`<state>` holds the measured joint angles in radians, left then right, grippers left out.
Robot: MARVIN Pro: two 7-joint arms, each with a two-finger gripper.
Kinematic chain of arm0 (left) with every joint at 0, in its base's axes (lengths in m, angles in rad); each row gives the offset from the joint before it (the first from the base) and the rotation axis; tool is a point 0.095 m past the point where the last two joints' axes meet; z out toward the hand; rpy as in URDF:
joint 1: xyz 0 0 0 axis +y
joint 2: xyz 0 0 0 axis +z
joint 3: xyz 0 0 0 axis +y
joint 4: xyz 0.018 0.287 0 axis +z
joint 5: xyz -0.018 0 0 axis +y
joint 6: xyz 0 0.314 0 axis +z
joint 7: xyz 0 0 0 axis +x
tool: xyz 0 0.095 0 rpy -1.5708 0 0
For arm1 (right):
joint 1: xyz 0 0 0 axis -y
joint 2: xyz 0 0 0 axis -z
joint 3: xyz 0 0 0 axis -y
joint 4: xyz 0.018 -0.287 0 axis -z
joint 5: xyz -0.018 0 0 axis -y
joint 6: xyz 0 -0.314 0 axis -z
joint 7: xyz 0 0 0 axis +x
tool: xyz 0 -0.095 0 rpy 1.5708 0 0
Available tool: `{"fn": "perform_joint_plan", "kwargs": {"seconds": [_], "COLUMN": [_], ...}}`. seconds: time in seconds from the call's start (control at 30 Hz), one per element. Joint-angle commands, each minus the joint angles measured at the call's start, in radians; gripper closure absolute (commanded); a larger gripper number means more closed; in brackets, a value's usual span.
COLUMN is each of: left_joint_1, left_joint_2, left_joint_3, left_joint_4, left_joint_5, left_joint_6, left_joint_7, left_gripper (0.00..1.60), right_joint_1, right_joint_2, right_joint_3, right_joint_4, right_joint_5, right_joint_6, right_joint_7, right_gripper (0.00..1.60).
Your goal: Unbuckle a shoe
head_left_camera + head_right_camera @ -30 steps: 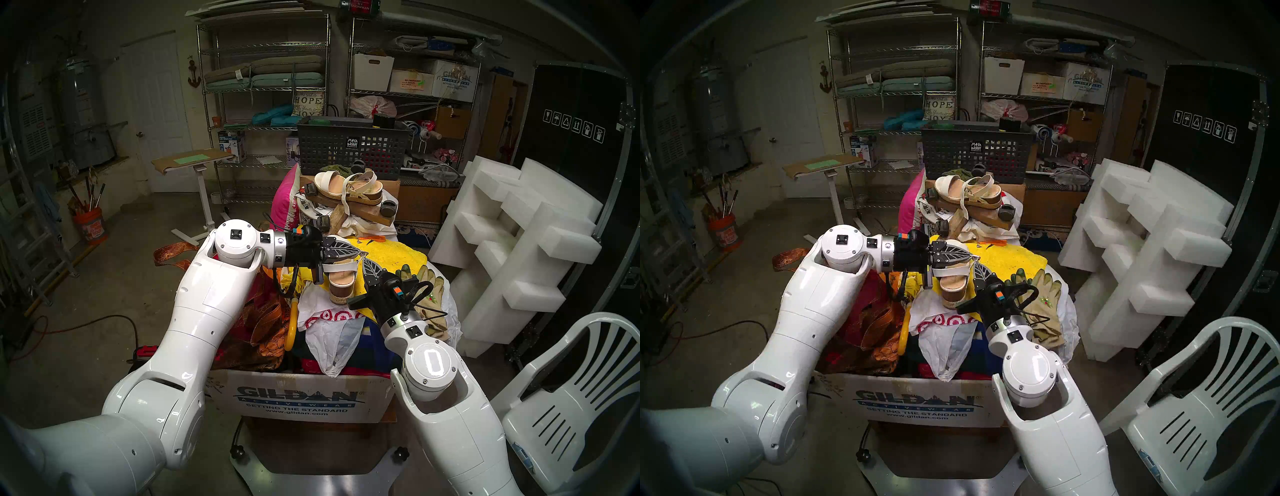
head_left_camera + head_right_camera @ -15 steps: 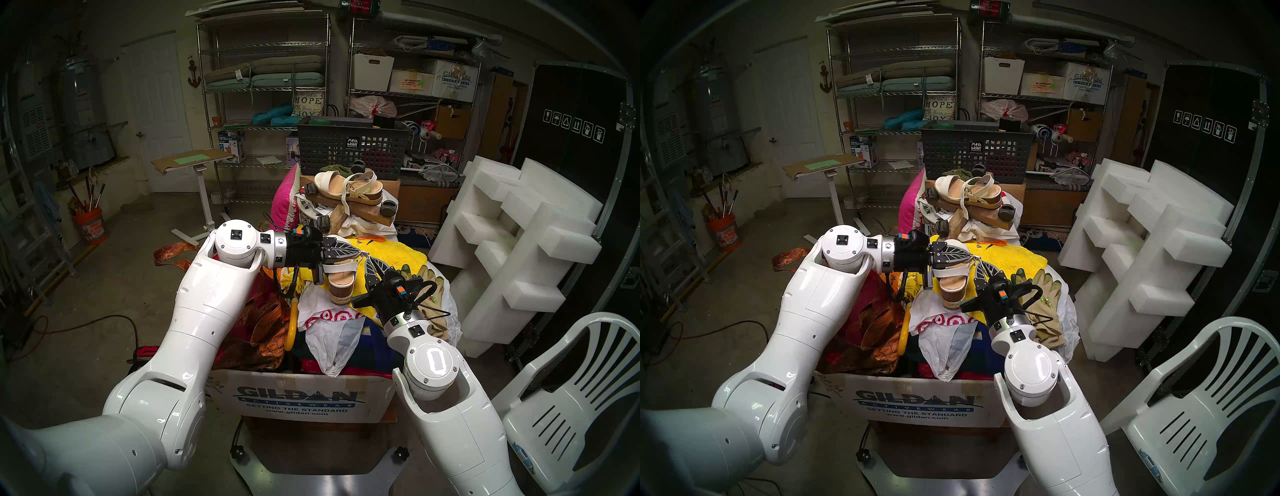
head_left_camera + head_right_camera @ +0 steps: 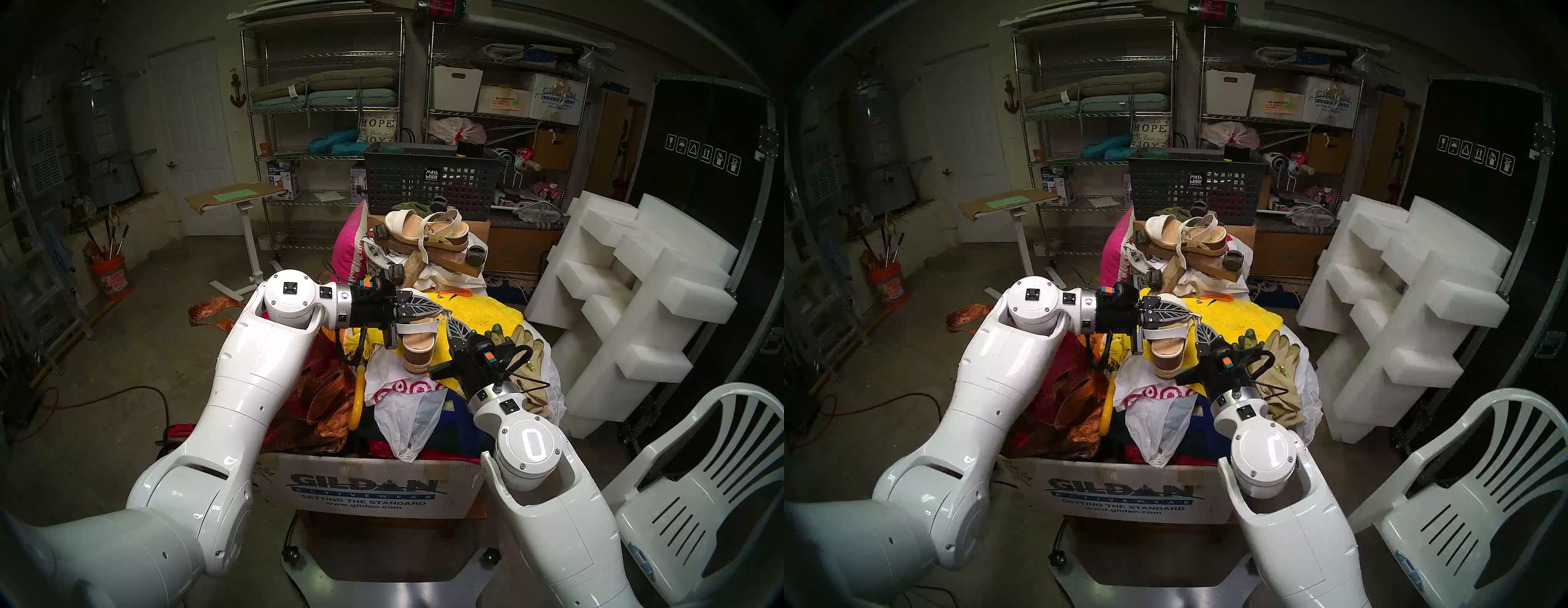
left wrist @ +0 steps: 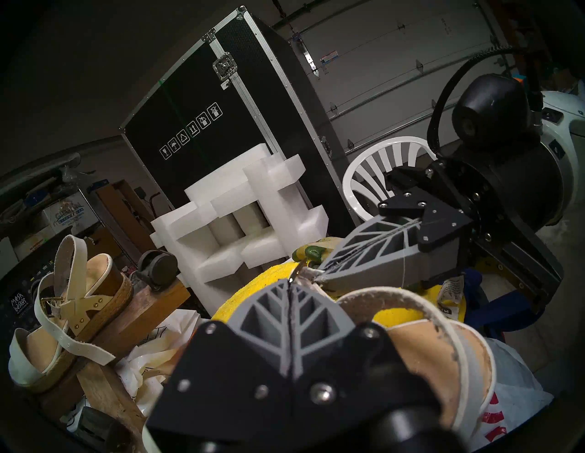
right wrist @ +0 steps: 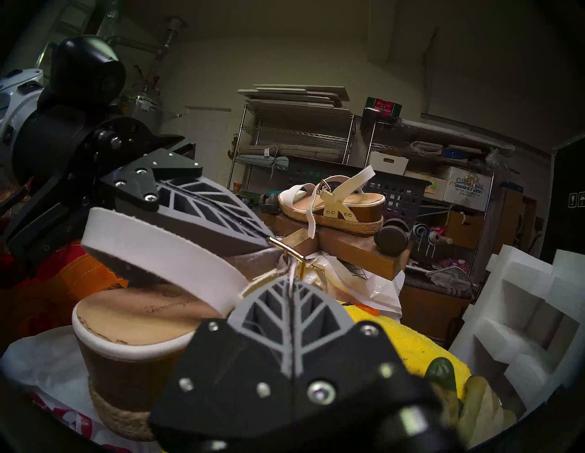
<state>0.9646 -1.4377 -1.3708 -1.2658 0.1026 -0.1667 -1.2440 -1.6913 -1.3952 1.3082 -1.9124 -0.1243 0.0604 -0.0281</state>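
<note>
The shoe, a white-strapped wedge sandal with a tan insole and a jute-wrapped brown heel, stands on a cluttered pile. It also shows in the right wrist view. My left gripper reaches in from the left and is shut on the ankle strap at the gold buckle. My right gripper comes from the lower right and is shut on the thin strap end right beside the buckle. The two gripper tips nearly touch in the left wrist view and in the right wrist view.
A flatter white-strapped sandal lies on a wooden caster board behind. A yellow towel, gloves and a plastic bag cover the Gildan box. Foam blocks and a white chair stand at the right.
My right arm has shifted slightly to the right, with its gripper still at the buckle. The left arm and the shoe have not moved.
</note>
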Motion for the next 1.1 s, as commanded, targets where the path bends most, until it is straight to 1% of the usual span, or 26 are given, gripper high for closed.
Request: {"fn": "perform_joint_plan", "kwargs": {"seconds": [0.0, 0.43, 0.63, 0.8, 1.07], "left_joint_1": [-0.02, -0.012, -0.006, -0.002, 0.003], "left_joint_2": [-0.008, -0.008, -0.005, -0.005, -0.005], "left_joint_3": [0.0, 0.002, -0.001, -0.006, -0.014], "left_joint_4": [-0.013, -0.015, -0.017, -0.019, -0.026], "left_joint_5": [-0.005, -0.01, -0.015, -0.018, -0.018], "left_joint_6": [0.004, 0.012, 0.015, 0.015, 0.018], "left_joint_7": [-0.003, -0.017, -0.034, -0.04, -0.053], "left_gripper": [1.6, 1.6, 1.6, 1.6, 1.6], "right_joint_1": [0.029, 0.059, 0.073, 0.082, 0.094], "right_joint_2": [-0.001, -0.012, -0.012, -0.001, -0.003], "right_joint_3": [-0.004, 0.003, -0.003, -0.008, -0.019], "right_joint_4": [-0.01, -0.002, 0.007, 0.006, 0.01], "right_joint_5": [-0.012, -0.026, -0.032, -0.037, -0.038], "right_joint_6": [-0.019, -0.025, -0.025, -0.023, -0.014], "right_joint_7": [-0.002, -0.006, -0.002, 0.012, 0.04], "right_gripper": [1.6, 1.6, 1.6, 1.6, 1.6]}}
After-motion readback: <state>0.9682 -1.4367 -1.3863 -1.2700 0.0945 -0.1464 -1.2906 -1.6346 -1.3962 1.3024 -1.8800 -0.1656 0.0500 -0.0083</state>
